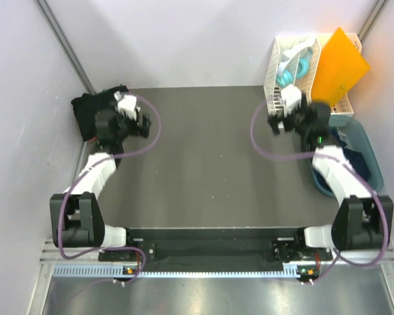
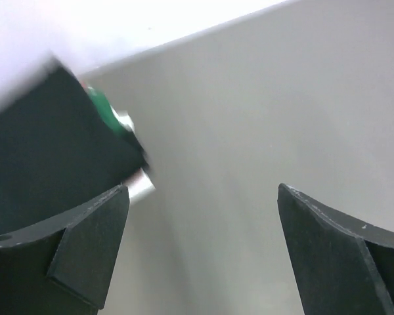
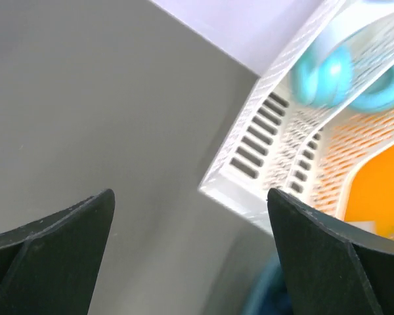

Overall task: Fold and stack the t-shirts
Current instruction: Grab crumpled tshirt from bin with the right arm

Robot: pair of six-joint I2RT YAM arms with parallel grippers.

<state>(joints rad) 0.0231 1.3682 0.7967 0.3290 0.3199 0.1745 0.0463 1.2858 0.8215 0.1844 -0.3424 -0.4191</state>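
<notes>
The left claw [image 1: 143,125] and right claw [image 1: 274,126] are wide apart and empty, so the right should pinch just one t-shirt [image 1: 353,157] from the tub [image 1: 375,163].

Top view looks down on the table [image 1: 203,164]; 2 wrist views look across it from above, right sharing the white rack [image 1: 274,72].

Each arm is built from black joint housings joined by white link covers. The left arm [image 1: 98,172] and the right arm [image 1: 338,176] each carry a purple cable [image 1: 156,134], routed in a loop from wrist to base. The left gripper [image 1: 143,125] and the right gripper [image 1: 274,125] have matt black, wedge-shaped fingers [image 2: 85,256] with chamfered edges. Both bases are fixed to a black mounting bar [image 1: 210,244].
</notes>
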